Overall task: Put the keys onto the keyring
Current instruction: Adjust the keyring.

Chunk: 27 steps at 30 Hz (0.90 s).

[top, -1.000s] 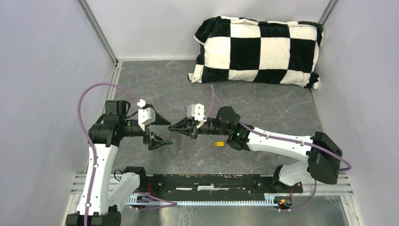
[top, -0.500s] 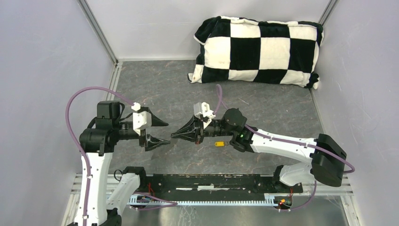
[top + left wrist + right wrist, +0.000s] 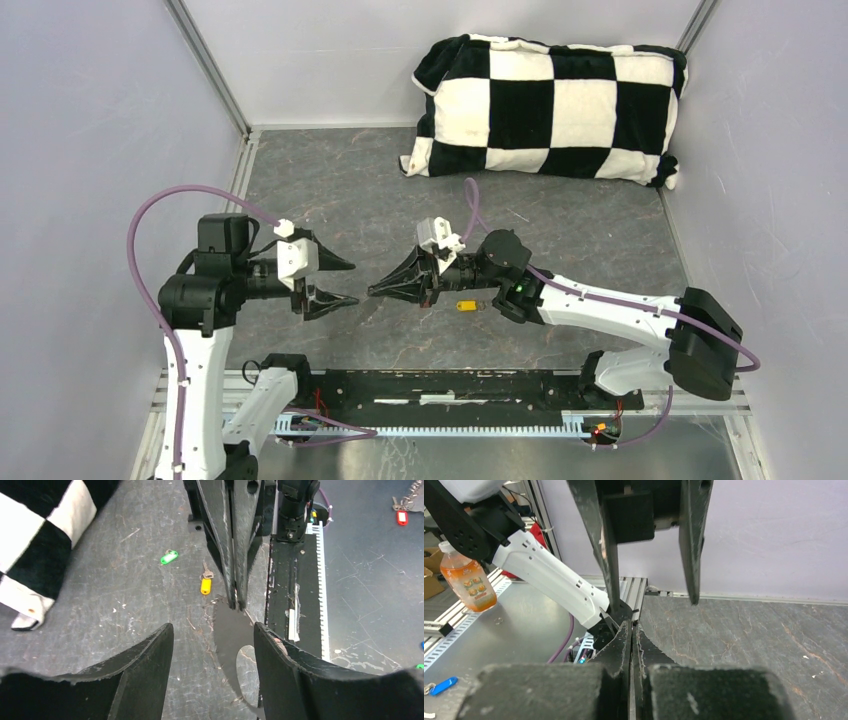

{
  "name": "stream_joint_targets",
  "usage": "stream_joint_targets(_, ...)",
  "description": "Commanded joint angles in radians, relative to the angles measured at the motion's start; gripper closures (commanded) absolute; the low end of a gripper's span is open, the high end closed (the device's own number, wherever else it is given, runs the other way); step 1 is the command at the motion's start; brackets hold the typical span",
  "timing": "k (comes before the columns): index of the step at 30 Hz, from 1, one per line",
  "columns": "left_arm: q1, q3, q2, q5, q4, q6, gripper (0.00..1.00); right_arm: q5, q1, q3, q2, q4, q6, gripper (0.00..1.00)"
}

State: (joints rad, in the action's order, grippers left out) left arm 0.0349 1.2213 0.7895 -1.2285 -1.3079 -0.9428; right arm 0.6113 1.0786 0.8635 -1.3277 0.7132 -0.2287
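My left claw (image 3: 355,282) gapes wide; at its 3 o'clock my right claw (image 3: 371,291) is pinched tight, grip contents indiscernible.

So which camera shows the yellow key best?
Left wrist view: the yellow key lies unobstructed, head and metal blade clear. The top view shows just a yellow speck; the right wrist view misses it.

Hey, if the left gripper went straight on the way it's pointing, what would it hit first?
Probably the right gripper: its shut tips face the left gripper head-on, in line with its open gap. Whether their heights match is hard to tell.
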Motion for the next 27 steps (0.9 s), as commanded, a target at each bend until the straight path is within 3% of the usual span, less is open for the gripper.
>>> stream_joint_targets(1, 0.0, 0.099, 0.012, -0.02, 0.07, 0.082, 0.33, 0.024, 0.001, 0.028, 0.044, -0.042, 0.056, 1.0)
stream_joint_targets(6, 0.0, 0.106, 0.001, -0.022, 0.102, 0.126, 0.3, 0.018, 0.0, 0.033, 0.051, -0.062, 0.073, 1.0)
stream_joint_targets(16, -0.001, -0.132, -0.083, 0.01, 0.015, -0.047, 0.43, 0.081, -0.001, 0.047, 0.021, 0.057, -0.059, 1.0)
stream_joint_targets(27, 0.0, -0.148, -0.053, -0.167, 0.03, 0.01, 0.49, 0.094, 0.004, 0.118, -0.062, 0.085, -0.105, 0.99)
